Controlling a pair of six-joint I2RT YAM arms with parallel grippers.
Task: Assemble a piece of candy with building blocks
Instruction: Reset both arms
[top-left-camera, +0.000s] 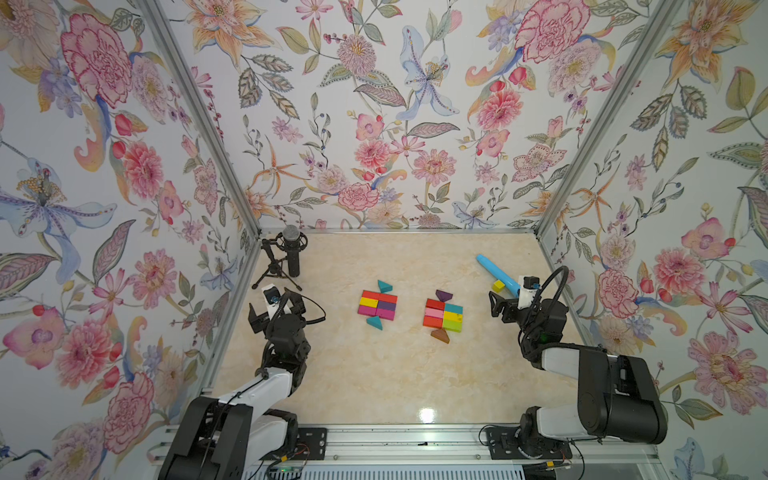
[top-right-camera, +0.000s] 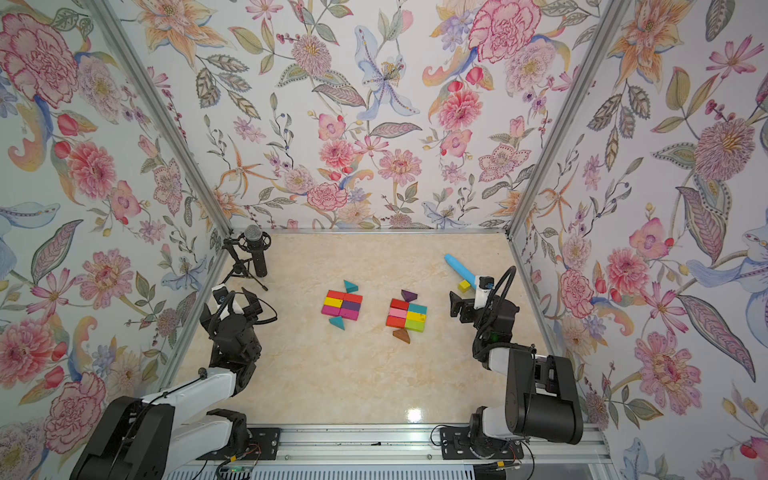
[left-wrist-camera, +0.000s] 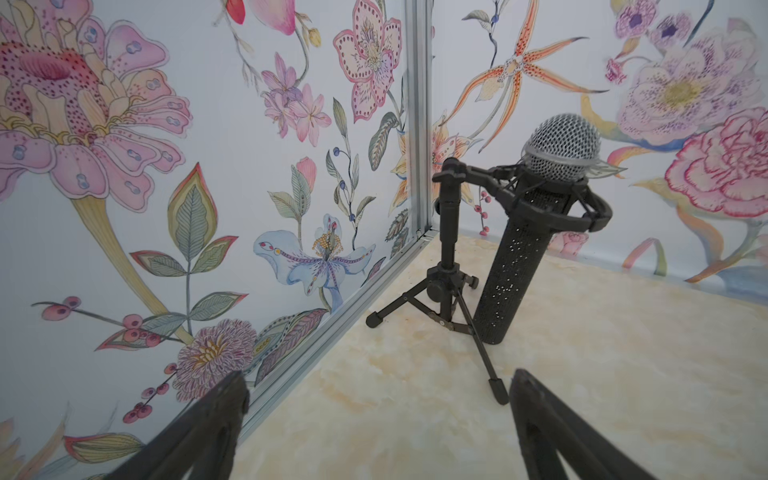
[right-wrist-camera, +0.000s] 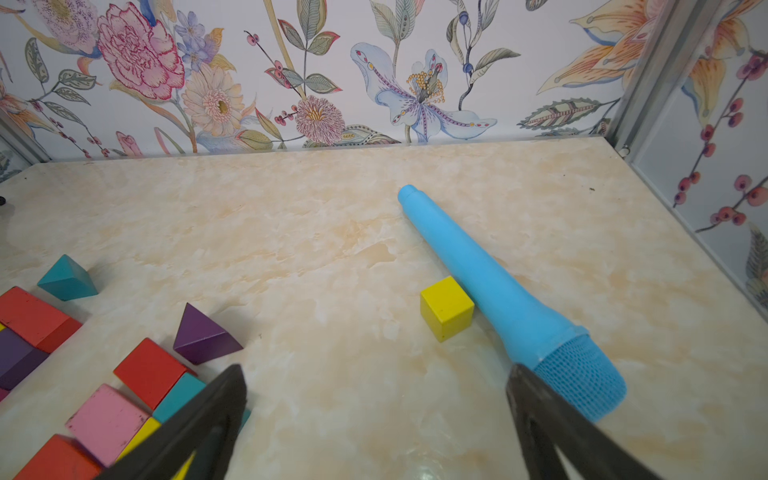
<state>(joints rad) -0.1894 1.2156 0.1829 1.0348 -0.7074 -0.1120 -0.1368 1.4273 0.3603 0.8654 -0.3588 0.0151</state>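
While both arms sit at the table's side edges, nothing is held. Left gripper (left-wrist-camera: 378, 376) has its jaws spread wide and empty, aimed at the black mic (left-wrist-camera: 536, 232) on its tripod (left-wrist-camera: 446, 286) in the far corner on that side. Right gripper (right-wrist-camera: 376, 370) is just as wide and also empty, low over the table (right-wrist-camera: 332, 232) next to the blue mic (right-wrist-camera: 490, 286). In the right wrist view one finger overlaps the mic's mesh head; can't tell if they touch. Blocks lie mid-table in two tight sets, well apart from both grippers, in both top views. Left set (top-left-camera: 377, 305), nearer the left arm, is six bricks packed as a slab: red far row, yellow and purple middle, magenta near row. The far teal wedge (top-left-camera: 384, 286) is at its far edge and the near teal wedge (top-left-camera: 375, 322) at its near edge. Right set (top-left-camera: 443, 316) has the same layout: red and teal far, pink and yellow middle, orange-red and green near. The purple wedge (top-left-camera: 444, 295) caps its far edge and the brown wedge (top-left-camera: 440, 336) its near edge. The yellow cube (right-wrist-camera: 446, 307) sits alone, right against the blue mic's handle.
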